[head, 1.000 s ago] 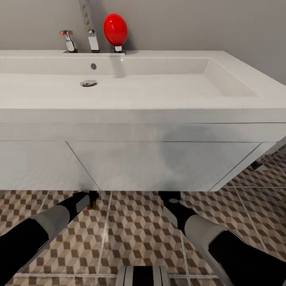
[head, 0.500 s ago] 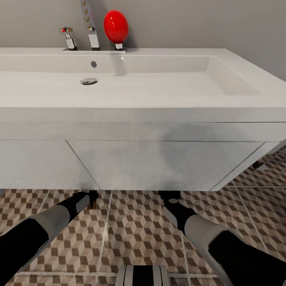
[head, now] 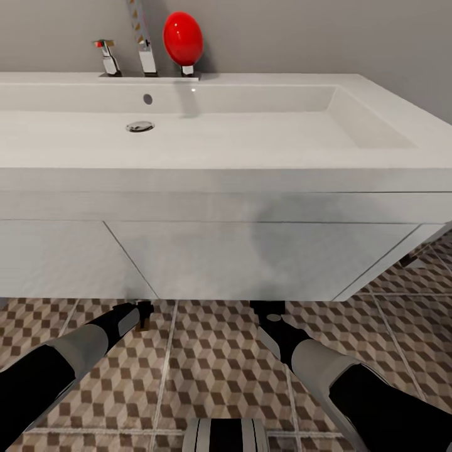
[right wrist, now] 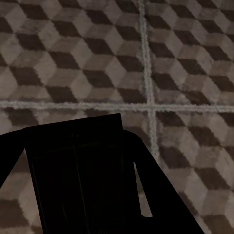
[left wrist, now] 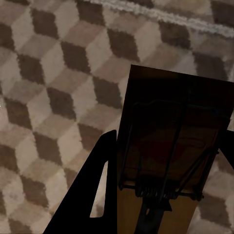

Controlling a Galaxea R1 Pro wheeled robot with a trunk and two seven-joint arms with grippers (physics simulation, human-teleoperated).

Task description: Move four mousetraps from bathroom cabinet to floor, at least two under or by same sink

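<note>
From my head view, both my arms reach down under the front edge of the sink (head: 188,144). My left jaws (head: 143,312) and right jaws (head: 269,312) are tucked just below the white vanity unit (head: 251,257), over the bathroom floor (head: 213,370). A small brown piece shows at my left jaws, likely a trap. From here I cannot tell how far either pair is open.

In my left wrist view, a mousetrap (left wrist: 170,156) sits between my fingers (left wrist: 95,195), its wire spring and bar facing the camera. My left jaws appear closed on its edges, holding it above the cube tiles. It is tilted, not flat. If I let go from this height, I judge it could flip or bounce away from the sink.

In my right wrist view, a dark slab, the second mousetrap (right wrist: 73,170), fills the space between my fingers (right wrist: 156,195). It hangs near a crossing of grout lines. My right jaws seem closed on it, though shadow hides the contact. I judge the low vanity could catch my wrist if I lift carelessly.
</note>
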